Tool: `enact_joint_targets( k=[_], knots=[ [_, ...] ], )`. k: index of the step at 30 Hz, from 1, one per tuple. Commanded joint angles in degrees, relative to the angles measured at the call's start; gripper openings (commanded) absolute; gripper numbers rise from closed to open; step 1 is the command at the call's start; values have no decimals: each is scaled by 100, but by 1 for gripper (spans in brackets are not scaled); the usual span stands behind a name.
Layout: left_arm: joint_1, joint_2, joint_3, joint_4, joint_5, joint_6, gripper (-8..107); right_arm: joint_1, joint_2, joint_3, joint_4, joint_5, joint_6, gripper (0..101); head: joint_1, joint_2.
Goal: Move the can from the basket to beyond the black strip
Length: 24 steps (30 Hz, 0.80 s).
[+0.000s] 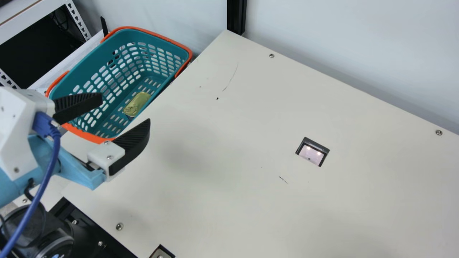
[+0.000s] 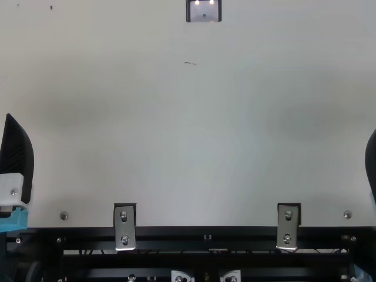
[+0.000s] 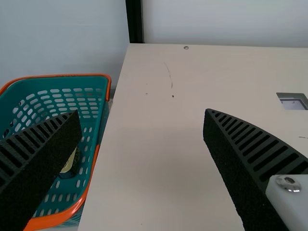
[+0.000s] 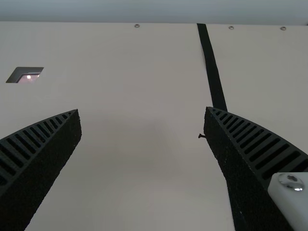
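Flat gold metal can with ring-pull (image 1: 137, 104) sits inside teal plastic basket with orange rim (image 1: 86, 135), toward the bench (image 1: 215, 161) side. Left gripper (image 1: 125, 109) and right gripper (image 4: 142, 109): fingers spread, nothing held. Can probably stiff, moderately light, slick; grip across its narrow width, off the ring-pull. Main view gives the can's top and ring; left wrist view has it partly behind a finger. Right wrist view gives black strip (image 4: 211, 67), the crossing line.

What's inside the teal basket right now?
The teal basket holds one gold-coloured can, resting on its slotted floor. The black finger of the left gripper covers part of the basket, so I can't tell what lies there.
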Motion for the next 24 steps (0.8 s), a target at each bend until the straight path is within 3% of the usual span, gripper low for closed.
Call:
enact_joint_targets(
  k=[1, 10, 24],
  knots=[
    [0, 0, 0, 0, 0, 0, 90, 0, 0, 0, 0, 0, 0, 101, -89, 81],
    [79, 382, -276, 82, -83, -111, 90, 0, 0, 0, 0, 0, 0, 101, -89, 81],
    [562, 2581, -1948, 291, -165, -514, 90, 0, 0, 0, 4, 0, 0, 101, -89, 81]
  ],
)
